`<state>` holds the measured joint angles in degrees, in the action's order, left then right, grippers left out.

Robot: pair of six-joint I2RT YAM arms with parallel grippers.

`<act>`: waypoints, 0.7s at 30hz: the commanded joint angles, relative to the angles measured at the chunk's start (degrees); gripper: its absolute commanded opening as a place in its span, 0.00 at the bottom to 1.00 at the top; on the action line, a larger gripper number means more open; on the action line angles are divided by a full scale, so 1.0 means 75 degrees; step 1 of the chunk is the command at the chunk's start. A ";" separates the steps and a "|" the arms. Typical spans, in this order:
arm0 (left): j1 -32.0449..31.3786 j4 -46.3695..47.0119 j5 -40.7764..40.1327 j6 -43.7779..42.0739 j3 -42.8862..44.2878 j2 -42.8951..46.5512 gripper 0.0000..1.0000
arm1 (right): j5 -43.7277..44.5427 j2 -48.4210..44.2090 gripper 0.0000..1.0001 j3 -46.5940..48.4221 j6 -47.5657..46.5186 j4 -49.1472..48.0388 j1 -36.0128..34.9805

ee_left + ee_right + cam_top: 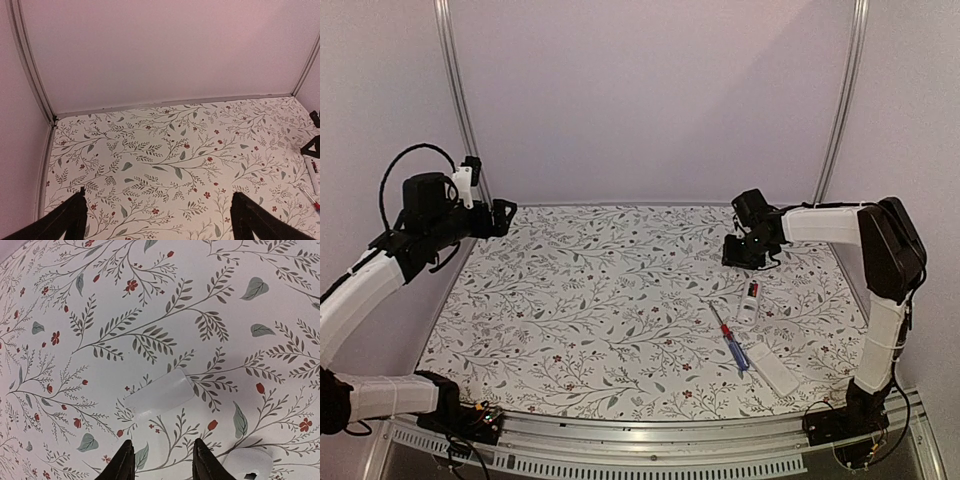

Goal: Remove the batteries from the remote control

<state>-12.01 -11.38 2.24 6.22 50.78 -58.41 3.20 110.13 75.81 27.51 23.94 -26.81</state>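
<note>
remote control [748, 301] is illegible; left end effector [158, 193] and right end effector [162, 441] gape apart.

The table [570, 300] under me wears a white cloth printed with grey-green leafy sprigs and small red flowers. Plain pale walls [650, 100] close it in behind and at both sides. Slim metal posts [460, 100] rise at the back corners, and the light is soft, even and pinkish.

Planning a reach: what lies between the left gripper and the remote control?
Floral cloth and the red-and-blue screwdriver lie between the left gripper and the remote control, as the top view shows.
</note>
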 commanded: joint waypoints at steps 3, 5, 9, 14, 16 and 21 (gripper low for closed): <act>-0.0082 -0.0013 -0.0196 -0.0114 -0.0150 -0.0127 1.00 | -0.0029 0.0355 0.39 0.0406 -0.0383 -0.0165 -0.0269; -0.0086 -0.0011 -0.0244 -0.0108 -0.0156 -0.0133 1.00 | 0.0070 0.0142 0.42 0.0345 -0.0366 -0.0040 -0.0269; -0.0087 0.0088 -0.0275 -0.0108 -0.0236 -0.0051 1.00 | 0.0454 -0.0626 0.54 -0.0207 -0.0260 0.0192 -0.0277; -0.0098 0.0173 -0.0472 -0.0126 -0.0291 -0.0003 1.00 | 0.1124 -0.1729 0.74 -0.1412 0.0299 0.0735 -0.0275; -0.0095 0.0181 -0.0533 -0.0135 -0.0291 -0.0015 1.00 | 0.1335 -0.2120 0.80 -0.1892 0.0619 0.0868 -0.0270; -0.0109 0.0247 -0.0750 -0.0088 -0.0318 0.0017 1.00 | 0.1491 -0.2662 0.83 -0.2770 0.1539 0.0912 -0.0338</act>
<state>-12.12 -10.94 -0.71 5.72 49.43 -58.94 11.16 91.79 58.89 32.42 28.08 -28.77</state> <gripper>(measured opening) 0.997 0.826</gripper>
